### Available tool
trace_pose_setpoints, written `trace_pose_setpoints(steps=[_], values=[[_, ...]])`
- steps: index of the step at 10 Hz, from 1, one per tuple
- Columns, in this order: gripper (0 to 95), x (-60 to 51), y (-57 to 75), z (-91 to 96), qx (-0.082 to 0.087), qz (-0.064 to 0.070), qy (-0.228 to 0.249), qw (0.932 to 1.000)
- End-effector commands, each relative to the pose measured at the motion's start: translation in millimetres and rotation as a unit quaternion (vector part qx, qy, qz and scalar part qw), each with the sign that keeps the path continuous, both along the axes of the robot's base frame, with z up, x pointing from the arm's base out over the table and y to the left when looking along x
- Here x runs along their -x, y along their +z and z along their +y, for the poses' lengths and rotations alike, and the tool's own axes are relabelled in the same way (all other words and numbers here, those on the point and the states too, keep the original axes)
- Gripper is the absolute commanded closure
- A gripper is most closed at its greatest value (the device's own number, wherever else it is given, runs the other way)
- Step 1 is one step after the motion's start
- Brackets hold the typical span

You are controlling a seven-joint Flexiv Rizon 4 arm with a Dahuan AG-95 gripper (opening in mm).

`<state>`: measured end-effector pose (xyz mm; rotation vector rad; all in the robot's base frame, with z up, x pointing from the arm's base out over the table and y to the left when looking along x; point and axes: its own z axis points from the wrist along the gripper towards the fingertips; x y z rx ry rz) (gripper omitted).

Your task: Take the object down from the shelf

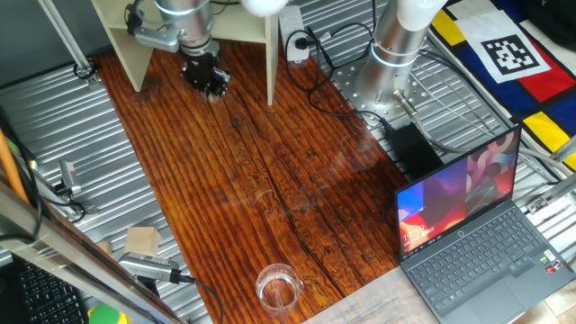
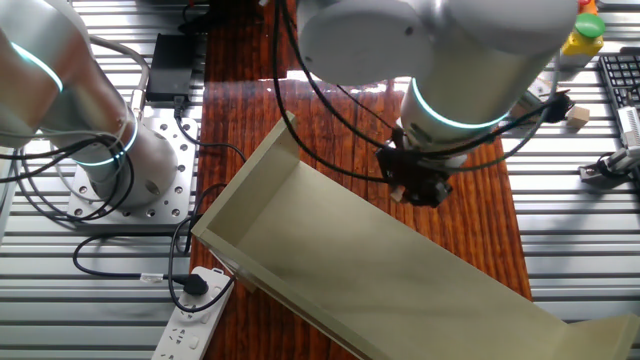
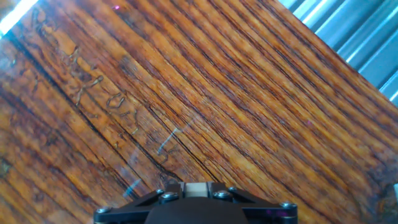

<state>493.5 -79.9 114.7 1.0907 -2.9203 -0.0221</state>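
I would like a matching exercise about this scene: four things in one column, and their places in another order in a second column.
Things:
1. object
2. glass cup
3. laptop
4. shelf

Places:
A. open, on the metal table beside the wooden board
B. between the gripper's jaws
C. near the wooden board's front edge
D. standing at the board's far end

Pairs: 1-B, 2-C, 3-A, 4-D

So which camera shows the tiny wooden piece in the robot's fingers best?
The hand view: the pale wooden piece sits at the bottom edge, clamped between the black jaws of the gripper. In one fixed view it is only a pale speck at the gripper. In the other fixed view, only a small pale bit shows at the gripper.
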Motion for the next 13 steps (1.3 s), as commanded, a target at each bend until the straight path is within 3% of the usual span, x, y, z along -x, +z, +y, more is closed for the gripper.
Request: trace_pose_setpoints(steps=[1,5,6,7,8,11,13], values=[[95.0,-12.6,-63.1,37.7,0.001,-0.013,-0.029,0.9995],[95.0,-7.3,-104.0,47.0,-0.001,-0.009,-0.038,0.9992],[95.0,-6.8,-104.7,48.4,0.002,-0.011,-0.026,0.9996],[76.0,-7.6,-103.3,48.2,0.000,-0.011,-0.019,0.9998],[19.0,-10.3,-89.7,48.9,0.003,-0.007,0.009,0.9999],[19.0,-11.8,-75.7,44.6,0.000,-0.017,0.025,0.9995],[19.0,-12.2,-47.3,38.2,0.001,-0.003,0.020,0.9998]])
